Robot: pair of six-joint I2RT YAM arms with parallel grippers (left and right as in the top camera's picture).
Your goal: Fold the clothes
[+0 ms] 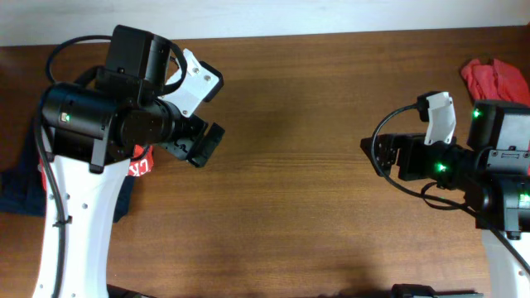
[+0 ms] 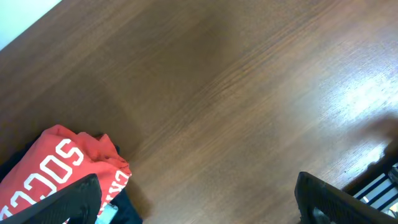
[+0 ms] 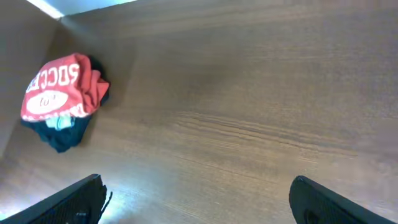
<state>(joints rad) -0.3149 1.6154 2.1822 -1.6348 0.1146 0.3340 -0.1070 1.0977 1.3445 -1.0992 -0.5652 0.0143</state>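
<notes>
A folded orange-red T-shirt with white "SOCCER" lettering lies at the table's left on a dark navy garment. In the overhead view only a bit of this shirt shows under my left arm. My left gripper hovers just right of it, open and empty; overhead it points toward the table's middle. The right wrist view sees the same folded shirt far off. My right gripper is open and empty over bare wood at the right. A crumpled red garment lies at the far right.
The navy garment spreads under the left arm near the table's left edge. The brown wooden table runs between the two arms. A pale wall borders the far edge. Cables loop around both arms.
</notes>
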